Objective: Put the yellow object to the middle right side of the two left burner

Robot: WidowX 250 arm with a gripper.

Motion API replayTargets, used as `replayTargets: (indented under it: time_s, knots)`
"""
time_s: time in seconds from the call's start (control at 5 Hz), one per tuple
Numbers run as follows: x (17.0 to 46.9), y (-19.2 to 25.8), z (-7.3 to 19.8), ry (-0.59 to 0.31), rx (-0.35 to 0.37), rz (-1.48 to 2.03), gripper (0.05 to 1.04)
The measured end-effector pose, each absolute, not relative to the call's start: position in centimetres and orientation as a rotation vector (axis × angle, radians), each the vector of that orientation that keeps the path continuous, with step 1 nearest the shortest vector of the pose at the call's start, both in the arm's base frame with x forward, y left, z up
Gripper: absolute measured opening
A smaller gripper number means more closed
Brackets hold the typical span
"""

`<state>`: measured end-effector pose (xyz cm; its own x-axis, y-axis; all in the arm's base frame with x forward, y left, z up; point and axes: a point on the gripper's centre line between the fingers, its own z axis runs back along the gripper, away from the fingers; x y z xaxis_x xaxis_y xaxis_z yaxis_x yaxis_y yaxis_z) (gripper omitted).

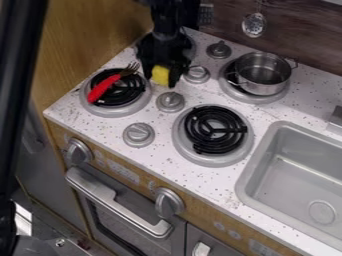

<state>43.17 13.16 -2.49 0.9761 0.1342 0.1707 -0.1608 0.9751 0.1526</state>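
My black gripper [162, 75] hangs down from the top edge over the left part of the stove top, shut on the yellow object [160, 75]. They are at the right side of the two left burners, between the front-left burner [117, 110] and the back-left burner [190, 50], which the gripper partly covers. Whether the yellow object touches the counter, I cannot tell.
A red-handled fork [103, 89] lies across the front-left burner. Knobs [170, 102] stand close to the gripper. A metal pot [262, 73] sits on the back-right burner, and the sink [266, 150] is at the right.
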Motion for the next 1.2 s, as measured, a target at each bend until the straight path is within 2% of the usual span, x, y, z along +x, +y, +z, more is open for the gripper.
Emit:
replayTargets:
  time_s: [0.2, 0.4, 0.6, 0.8, 1.0, 1.2]
  knots:
    - [41.9, 8.9, 1.6, -0.2, 0.182, 0.111, 0.77]
    - [39.4, 4.0, 1.5, -0.17, 0.148, 0.077, 0.77]
    - [37.6, 0.6, -0.3, -0.133, 0.1, 0.063, 0.77]
    - [37.2, -2.1, -2.3, -0.106, 0.052, 0.048, 0.77]
    - [36.6, -2.7, -4.3, -0.062, 0.027, 0.048, 0.77]
    - [36.9, -3.0, -4.6, -0.062, 0.011, 0.045, 0.834]
